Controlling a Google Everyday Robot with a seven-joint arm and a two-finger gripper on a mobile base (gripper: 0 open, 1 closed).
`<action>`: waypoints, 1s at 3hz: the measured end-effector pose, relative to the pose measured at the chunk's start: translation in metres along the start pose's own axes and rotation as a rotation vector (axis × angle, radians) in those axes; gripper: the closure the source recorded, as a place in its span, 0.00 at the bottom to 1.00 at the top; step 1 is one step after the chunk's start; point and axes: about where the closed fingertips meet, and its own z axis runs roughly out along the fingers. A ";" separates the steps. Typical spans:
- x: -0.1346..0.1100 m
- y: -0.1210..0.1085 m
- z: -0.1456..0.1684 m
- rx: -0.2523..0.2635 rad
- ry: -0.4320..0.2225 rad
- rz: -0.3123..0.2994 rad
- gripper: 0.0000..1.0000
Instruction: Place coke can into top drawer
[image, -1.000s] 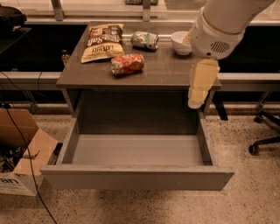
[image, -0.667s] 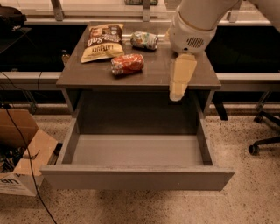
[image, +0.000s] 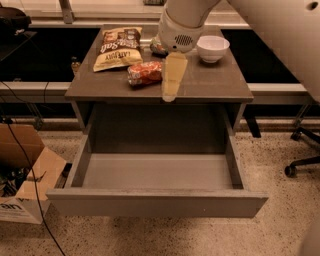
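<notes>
Over the counter (image: 220, 82), saw the end effector (image: 171, 87) hanging just right of the can (image: 146, 73), lying sideways; could not tell whether clenched or released. Found the drawer (image: 155, 202) pulled open. Judged the step as reaching; next called for a grasp around the can.

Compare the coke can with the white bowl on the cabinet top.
The coke can is red and lies on its side; the white bowl stands upright. The can sits close beside the pincer, the bowl farther back, apart from it. Both rest on the cabinet top, outside the open top drawer.
</notes>
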 end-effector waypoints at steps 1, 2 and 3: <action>-0.012 -0.024 0.019 -0.014 -0.016 0.000 0.00; -0.015 -0.068 0.055 -0.041 -0.038 0.011 0.00; -0.015 -0.068 0.055 -0.040 -0.039 0.011 0.00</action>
